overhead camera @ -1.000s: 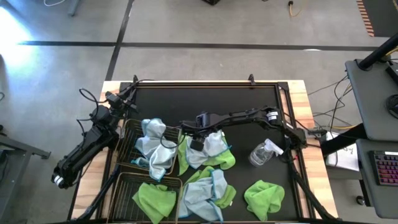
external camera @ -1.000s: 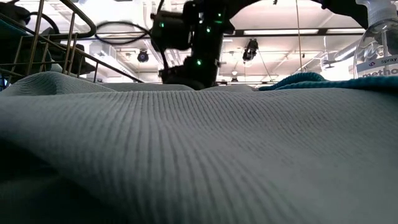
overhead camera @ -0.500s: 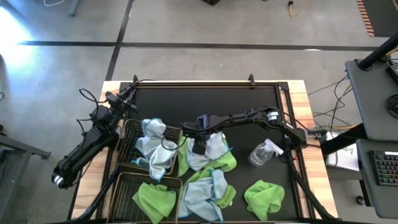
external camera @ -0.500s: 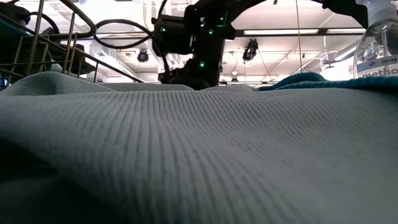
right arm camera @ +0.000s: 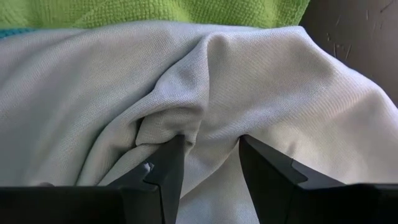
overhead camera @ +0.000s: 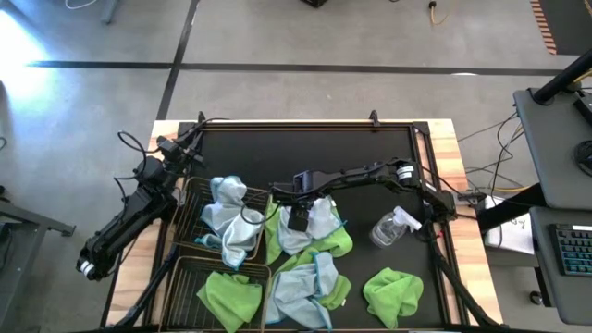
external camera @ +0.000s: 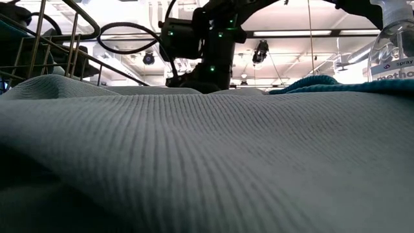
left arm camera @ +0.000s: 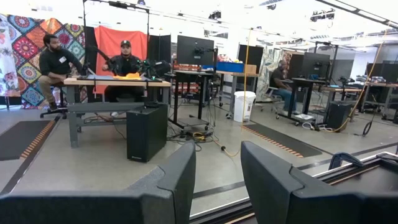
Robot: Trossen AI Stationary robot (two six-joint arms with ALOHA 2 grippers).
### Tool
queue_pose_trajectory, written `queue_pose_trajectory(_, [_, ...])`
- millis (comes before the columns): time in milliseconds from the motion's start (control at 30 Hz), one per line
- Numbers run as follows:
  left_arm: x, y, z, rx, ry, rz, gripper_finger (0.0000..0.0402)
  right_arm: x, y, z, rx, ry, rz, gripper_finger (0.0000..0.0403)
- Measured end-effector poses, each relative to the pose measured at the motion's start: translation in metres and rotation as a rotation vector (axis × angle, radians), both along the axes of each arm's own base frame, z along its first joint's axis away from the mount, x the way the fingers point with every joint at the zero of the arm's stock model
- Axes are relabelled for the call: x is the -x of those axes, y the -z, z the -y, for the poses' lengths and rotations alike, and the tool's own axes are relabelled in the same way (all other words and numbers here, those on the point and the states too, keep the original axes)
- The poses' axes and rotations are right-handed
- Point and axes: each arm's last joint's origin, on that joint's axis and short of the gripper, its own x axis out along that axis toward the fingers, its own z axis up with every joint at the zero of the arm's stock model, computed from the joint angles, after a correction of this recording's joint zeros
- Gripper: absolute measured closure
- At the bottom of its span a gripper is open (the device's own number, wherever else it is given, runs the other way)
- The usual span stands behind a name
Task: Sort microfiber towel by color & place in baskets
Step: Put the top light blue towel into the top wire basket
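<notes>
right arm [overhead camera: 356,174] stretched low over the table centre, fingers [right arm camera: 165,163] parted astride a fold of pale towel [right arm camera: 261,99]

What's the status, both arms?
Right end effector down on pale towel, fold between fingers. Left end effector open, parked off-table. Spray bottle nearby, clear.

Open-plan robotics lab or workshop: bare concrete floor [left arm camera: 93,168], rows of desks [left arm camera: 115,84] with monitors [left arm camera: 195,50], seated people [left arm camera: 55,62], cables [left arm camera: 227,149] trailing, ceiling strip lights [external camera: 284,32], colourful wall hanging [left arm camera: 28,43].
</notes>
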Motion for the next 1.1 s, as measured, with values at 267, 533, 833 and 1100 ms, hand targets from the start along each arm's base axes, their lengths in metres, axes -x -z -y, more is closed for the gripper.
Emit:
queue_pose_trajectory(267, [0.0, 0.0, 0.0, 0.0, 0.0, 0.0, 0.0288, 0.004, 0.007, 0.0, 0.006, -0.033, -0.026, 0.0237])
queue_pose_trajectory(533, [0.0, 0.0, 0.0, 0.0, 0.0, 0.0, 0.0288, 0.006, 0.013, 0.0, 0.007, -0.039, -0.03, 0.0223])
queue_pose_trajectory(833, [0.0, 0.0, 0.0, 0.0, 0.0, 0.0, 0.0288, 0.005, 0.015, 0.001, 0.009, -0.023, -0.011, 0.0238])
queue_pose_trajectory(1100, [0.0, 0.0, 0.0, 0.0, 0.0, 0.0, 0.0288, 0.004, 0.016, 0.001, 0.005, -0.02, -0.005, 0.0344])
